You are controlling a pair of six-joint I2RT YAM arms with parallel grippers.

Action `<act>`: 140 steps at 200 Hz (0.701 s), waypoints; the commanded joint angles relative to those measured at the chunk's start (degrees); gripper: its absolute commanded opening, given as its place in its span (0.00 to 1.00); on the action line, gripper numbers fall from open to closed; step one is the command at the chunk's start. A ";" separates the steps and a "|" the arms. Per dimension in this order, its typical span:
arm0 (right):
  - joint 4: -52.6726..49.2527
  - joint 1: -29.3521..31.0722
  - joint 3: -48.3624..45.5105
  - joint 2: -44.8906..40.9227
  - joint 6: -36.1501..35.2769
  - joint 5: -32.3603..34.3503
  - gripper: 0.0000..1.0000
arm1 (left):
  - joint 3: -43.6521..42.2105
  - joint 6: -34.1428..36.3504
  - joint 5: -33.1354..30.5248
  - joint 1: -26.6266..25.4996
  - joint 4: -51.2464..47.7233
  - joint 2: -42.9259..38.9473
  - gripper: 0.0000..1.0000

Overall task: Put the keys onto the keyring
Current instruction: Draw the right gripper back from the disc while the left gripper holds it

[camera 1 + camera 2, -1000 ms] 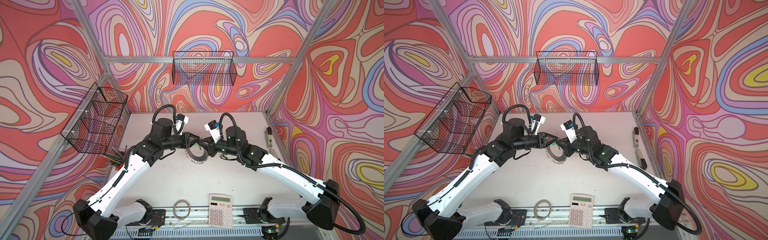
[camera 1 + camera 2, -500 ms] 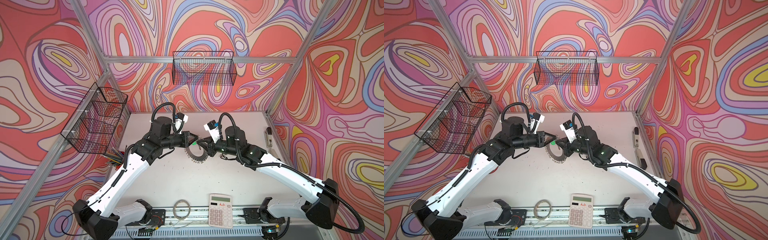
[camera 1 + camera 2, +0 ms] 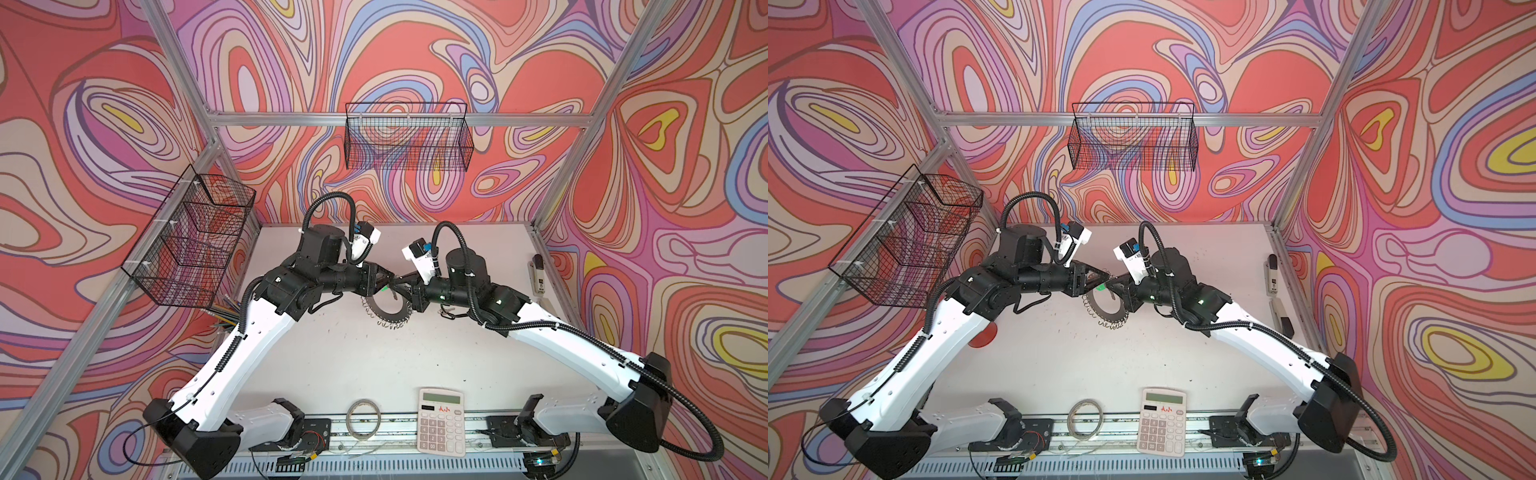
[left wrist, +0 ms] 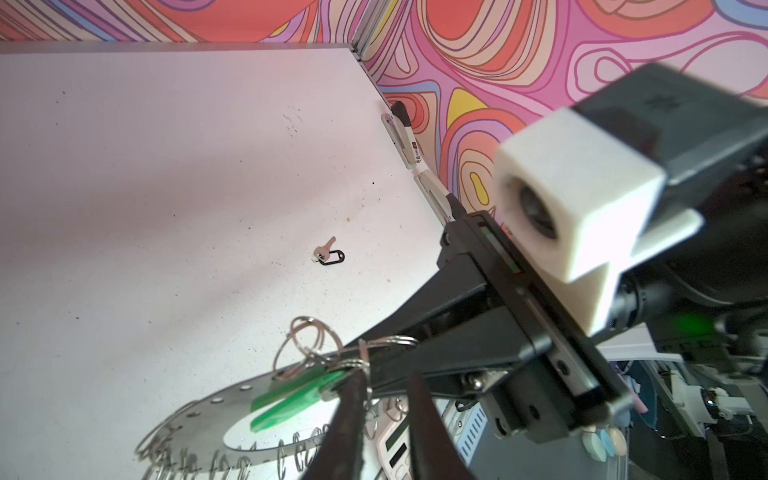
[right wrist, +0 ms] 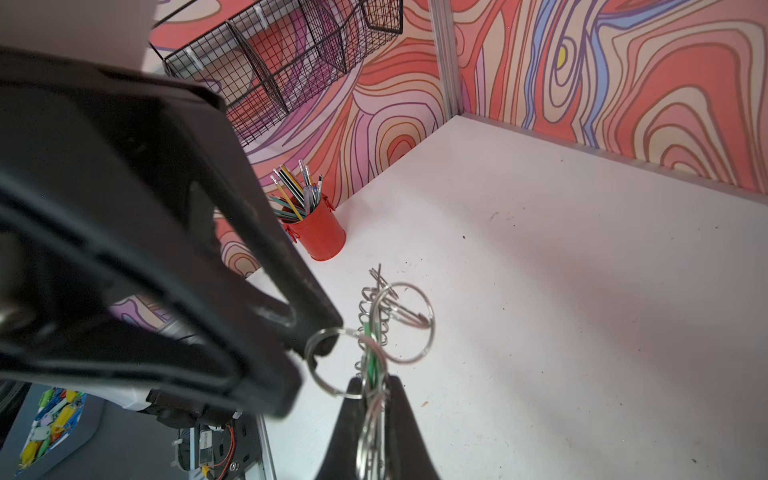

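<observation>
Looking down in both top views, you find the left gripper and right gripper tip to tip over the keyring. Through the left wrist, the left jaws stand parted beside a split ring at the green-tagged key (the black-tagged key lies well apart, not yet threaded). Through the right wrist, the right jaws pinch the keyring's rim, probably steadying it.

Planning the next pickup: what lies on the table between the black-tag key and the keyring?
Nothing but specks: the left wrist view shows bare table between black-tag key and keyring.
</observation>
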 commanded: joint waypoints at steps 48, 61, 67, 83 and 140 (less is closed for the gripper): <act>13.97 -9.38 -3.67 -0.56 13.05 -20.37 0.00 | -9.08 -1.59 -1.65 10.07 5.35 -8.27 0.66; 20.11 -12.54 -5.44 -1.44 18.25 -23.74 0.00 | -12.99 -4.68 1.91 13.29 8.85 -10.02 0.66; 23.16 -13.70 -6.03 -1.74 20.31 -24.87 0.00 | -14.68 -6.29 4.02 14.19 10.69 -10.53 0.65; 29.69 -15.48 -6.85 -2.35 25.50 -26.56 0.00 | -18.42 -9.00 8.59 14.61 15.19 -11.63 0.62; 43.63 -15.77 -8.83 -2.29 34.46 -25.17 0.00 | -30.34 -23.79 22.64 14.61 40.70 -13.69 0.65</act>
